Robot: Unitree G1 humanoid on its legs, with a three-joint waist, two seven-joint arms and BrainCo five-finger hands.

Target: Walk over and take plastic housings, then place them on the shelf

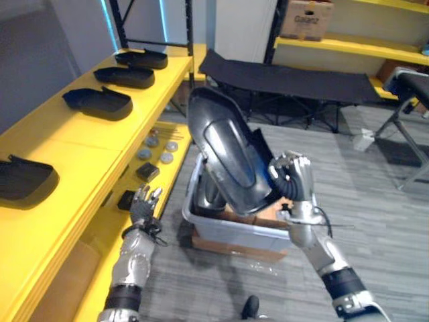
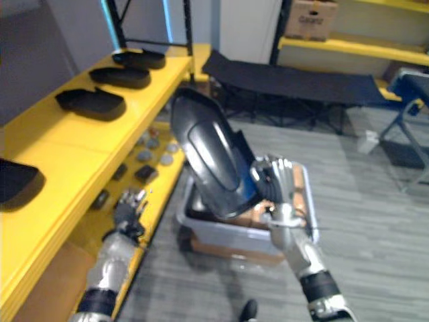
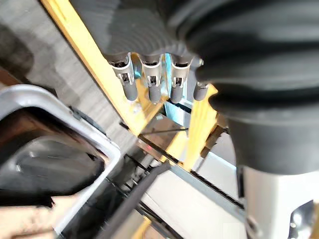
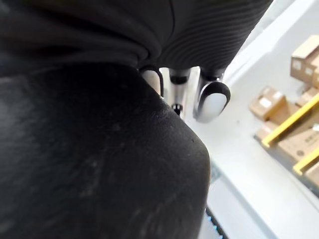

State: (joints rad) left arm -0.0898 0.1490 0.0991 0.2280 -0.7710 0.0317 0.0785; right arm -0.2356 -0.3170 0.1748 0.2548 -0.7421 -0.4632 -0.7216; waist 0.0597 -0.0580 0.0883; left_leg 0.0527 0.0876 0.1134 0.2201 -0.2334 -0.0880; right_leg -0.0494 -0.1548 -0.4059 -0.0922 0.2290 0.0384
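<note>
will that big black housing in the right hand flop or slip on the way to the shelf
Probably stiff: the black housing holds its curved shell shape though the right hand grips just one edge. Its glossy surface may be slippery. Held tilted above the grey bin from one end, it could twist in the grip.

Left hand (image 1: 144,204), lower left of frame: silver fingers (image 3: 152,79), dark tips, dark ribbed cover (image 3: 259,74) over back and wrist. Left arm (image 1: 132,261): silver-grey shell, black band (image 1: 124,295) near the bottom edge. Right hand (image 1: 295,178), centre right: same build. Right arm (image 1: 328,258): silver-grey, black band lower right.
</note>
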